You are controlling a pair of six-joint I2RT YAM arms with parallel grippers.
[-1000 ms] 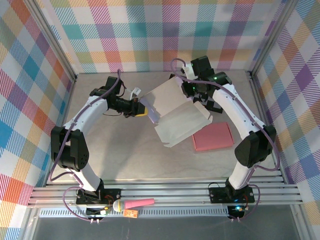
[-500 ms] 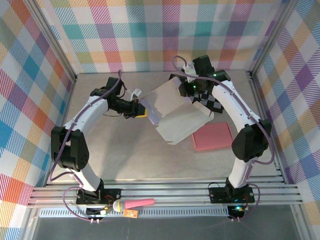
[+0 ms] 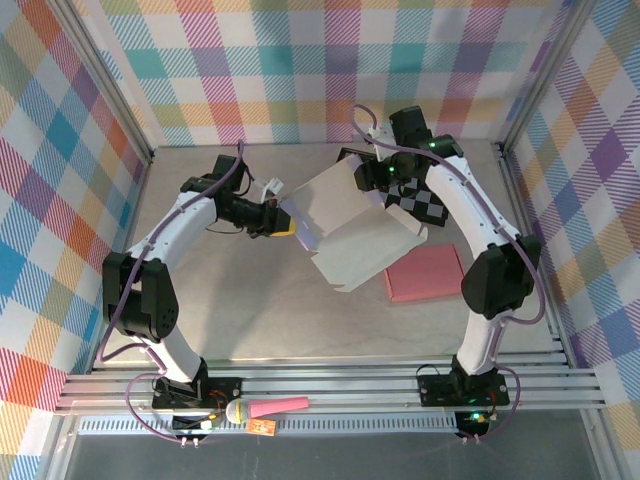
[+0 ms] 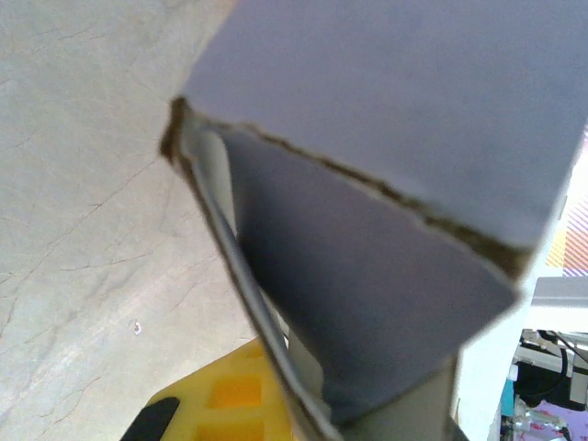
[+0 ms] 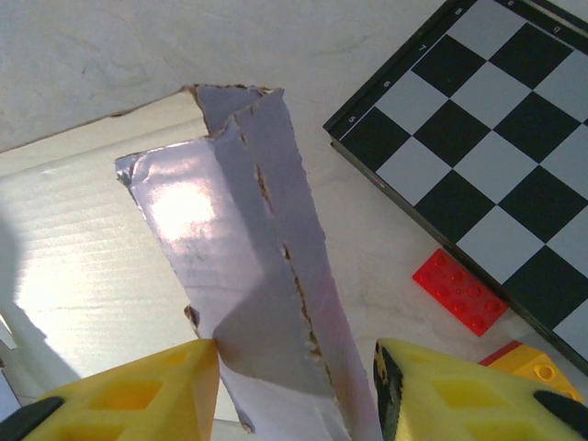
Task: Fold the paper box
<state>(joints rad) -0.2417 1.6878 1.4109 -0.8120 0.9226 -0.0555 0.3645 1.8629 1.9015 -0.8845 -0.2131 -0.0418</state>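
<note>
Box: paper box (image 3: 355, 235) mid-frame in top view, half-folded, panels splayed above the surface (image 3: 240, 310).
L claw: left claw (image 3: 284, 218) pressed together on box's left edge, prob. the sole hold.
R claw: right claw (image 5: 299, 354) spread, torn flap (image 5: 248, 230) between fingers, not pinched.
Risk 1: flap may spring back w/o grip.
Risk 2: box may pivot on one-claw hold.
Risk 3: a hard re-grab could rip the tear further.
Risk 4: chessboard (image 5: 478, 119) and red brick (image 5: 459, 292) sit close, could get knocked.

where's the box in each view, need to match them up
Top external: box at the centre, towards the far side.
Left wrist: box close up, across the upper right.
Right wrist: box flap at centre, ribbed panel at left.
Shared landmark: the grey table beneath it.
</note>
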